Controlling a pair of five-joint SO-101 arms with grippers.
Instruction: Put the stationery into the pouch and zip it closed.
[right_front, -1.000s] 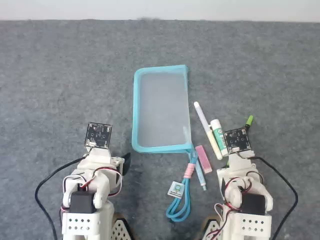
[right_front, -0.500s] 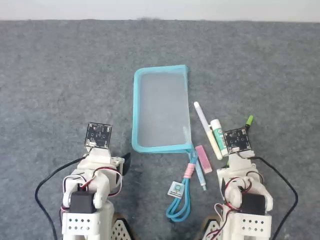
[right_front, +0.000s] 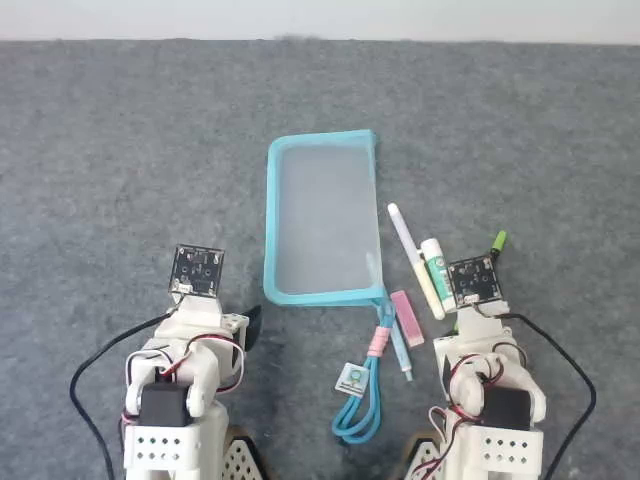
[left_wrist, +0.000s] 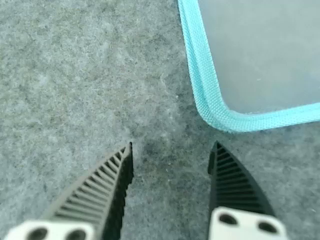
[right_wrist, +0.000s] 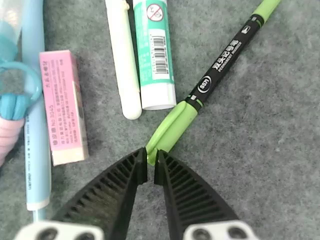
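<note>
The pouch (right_front: 322, 220), translucent with a teal edging, lies flat on the grey felt surface (right_front: 130, 150), its long sides running away from the arms. Whether its zip is open or shut I cannot tell. From its near corner on the right arm's side a blue cord (right_front: 362, 400) loops back towards the arms, with a small tag (right_front: 351, 378) beside it.

All the stationery lies outside the pouch, on the felt to its right. A white pen (right_front: 415, 260) lies closest to the pouch's long edge, and a glue stick (right_front: 436, 262) lies just beside it. A black marker with green caps (right_front: 497, 242) lies further out, tilted. Nearer the arms, a pink eraser (right_front: 407, 318) lies alongside a light blue pen (right_front: 398, 345), which rests against the cord.

The right pincer (right_wrist: 151, 152) is closed on nothing (only a thin slit between its tips). It sits right at the near end of the black marker (right_wrist: 220, 65), with the pink eraser (right_wrist: 62, 107) off to one side.

The left pincer (left_wrist: 172, 146) is spread wide and holds nothing. It is over bare felt, near the rounded teal corner of the pouch (left_wrist: 205, 75).
</note>
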